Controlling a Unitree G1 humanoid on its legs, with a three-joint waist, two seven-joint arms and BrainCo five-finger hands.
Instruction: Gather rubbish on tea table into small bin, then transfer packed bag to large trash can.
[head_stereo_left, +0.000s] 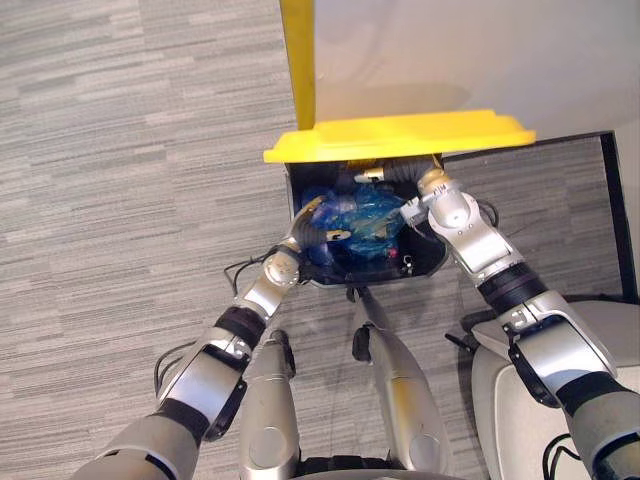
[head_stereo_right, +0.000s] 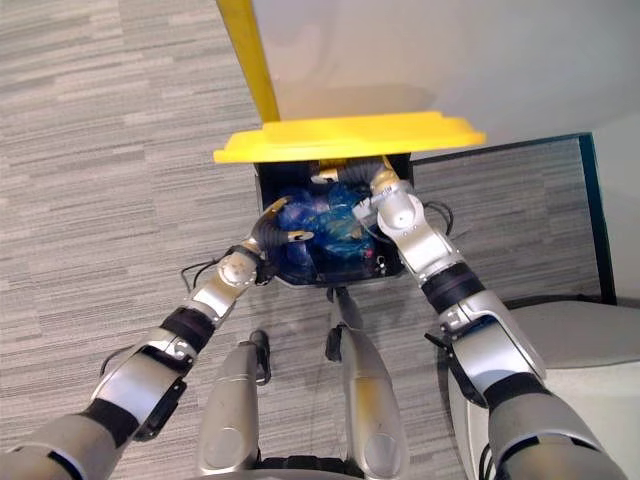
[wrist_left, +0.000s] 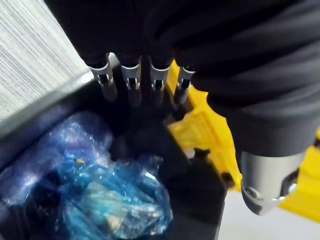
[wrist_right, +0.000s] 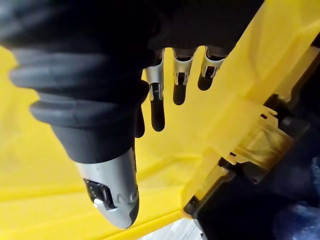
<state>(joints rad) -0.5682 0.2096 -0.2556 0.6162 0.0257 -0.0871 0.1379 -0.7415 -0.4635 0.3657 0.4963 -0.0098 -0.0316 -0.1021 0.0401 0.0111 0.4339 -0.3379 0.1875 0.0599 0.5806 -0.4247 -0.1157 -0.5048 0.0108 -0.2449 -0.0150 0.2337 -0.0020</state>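
Far left: one stretch of carpet floor (head_stereo_left: 120, 150), grey and striped. Runs under everything listed below.

Top, left of centre: one yellow upright strip (head_stereo_left: 297, 60). Stands against a pale wall (head_stereo_left: 480, 50).

Hands counted: two.

First, the left hand (head_stereo_left: 306, 224). Enters from the lower left and sits over the left rim of the large trash can (head_stereo_left: 400, 278). Holds nothing. Shows fingers (wrist_left: 133, 83) straight and side by side, thumb apart, all pointing across the opening.

Cans counted: one. Black, open at the top, standing on the carpet just before the wall.

Lids counted: one yellow lid (head_stereo_left: 400, 133). Tips up over the far side of the can, hinged there.

Bags counted: one blue bag (head_stereo_left: 360, 225), translucent and bunched, with darker contents not identifiable. Lies inside the can, between the two hands and below the left fingers. Cannot tell whether it touches either hand.

Second, the right hand (head_stereo_left: 386, 176). Reaches in from the right, tucked beneath the lid at the can's far edge. Grips nothing. Shows fingers (wrist_right: 156, 95) straight and loosely spread, close against the lid's yellow underside. Cannot tell whether touching.

Far right: one black frame edge (head_stereo_left: 612, 210), bordering a patch of the same carpet. Lower right: one pale smooth surface (head_stereo_right: 590, 340), kind not determinable.
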